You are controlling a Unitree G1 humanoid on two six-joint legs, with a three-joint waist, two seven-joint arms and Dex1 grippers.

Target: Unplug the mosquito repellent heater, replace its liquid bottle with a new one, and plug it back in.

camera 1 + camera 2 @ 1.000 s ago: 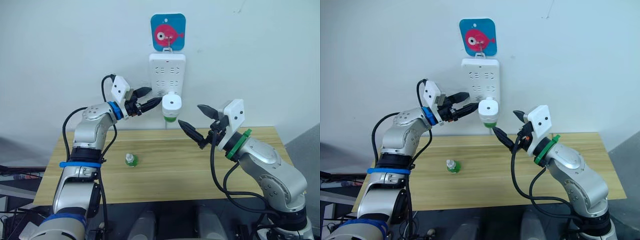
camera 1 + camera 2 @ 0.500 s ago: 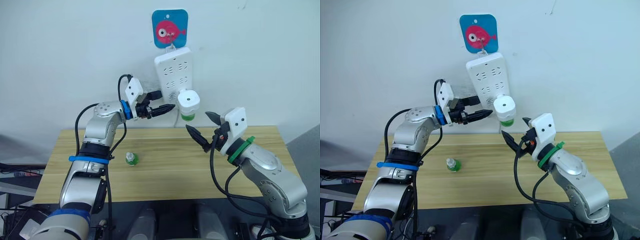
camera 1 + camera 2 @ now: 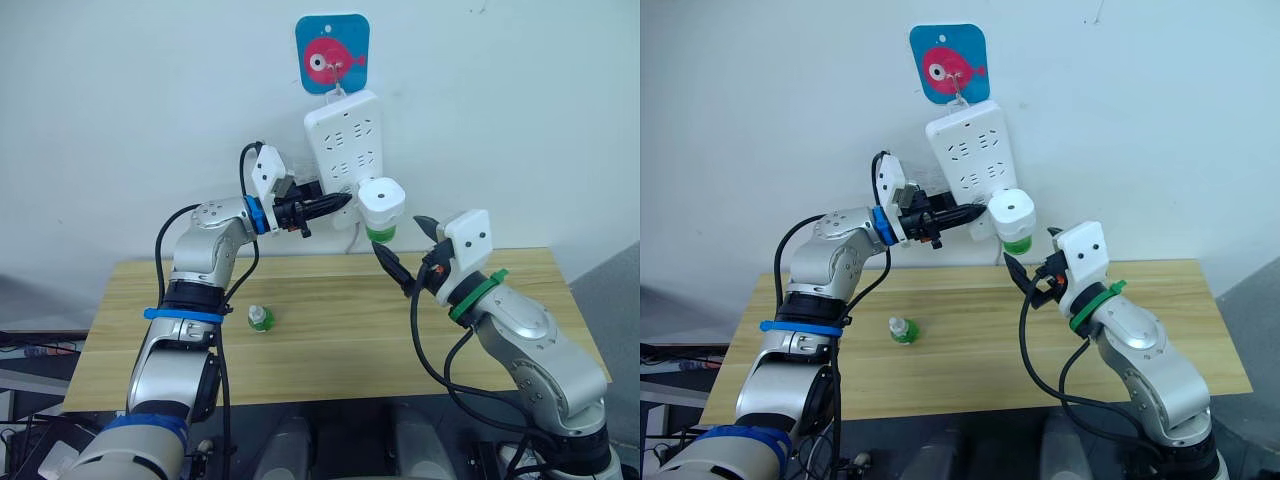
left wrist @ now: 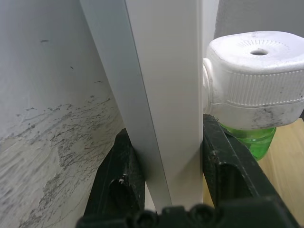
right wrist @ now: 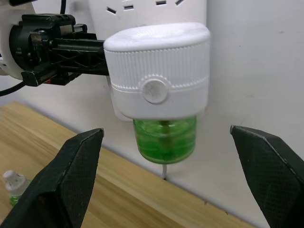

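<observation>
Here the left tool [image 4: 166, 190] clamps the tilted power strip [image 3: 345, 140], while the right tool [image 5: 166, 175] gapes below the mosquito repellent heater [image 5: 156, 71].

Both arms are wearing silver-grey metal casings with rounded joints and looping black cables; the left arm [image 3: 200, 265] is carrying blue rings at wrist and elbow, the right arm [image 3: 530, 340] a green ring at its wrist. White angular camera blocks are sitting on both wrists; the fingers [image 5: 76, 166] are showing as black, tapering plastic.

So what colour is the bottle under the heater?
Clear green bottle, best in the right wrist view.
</observation>
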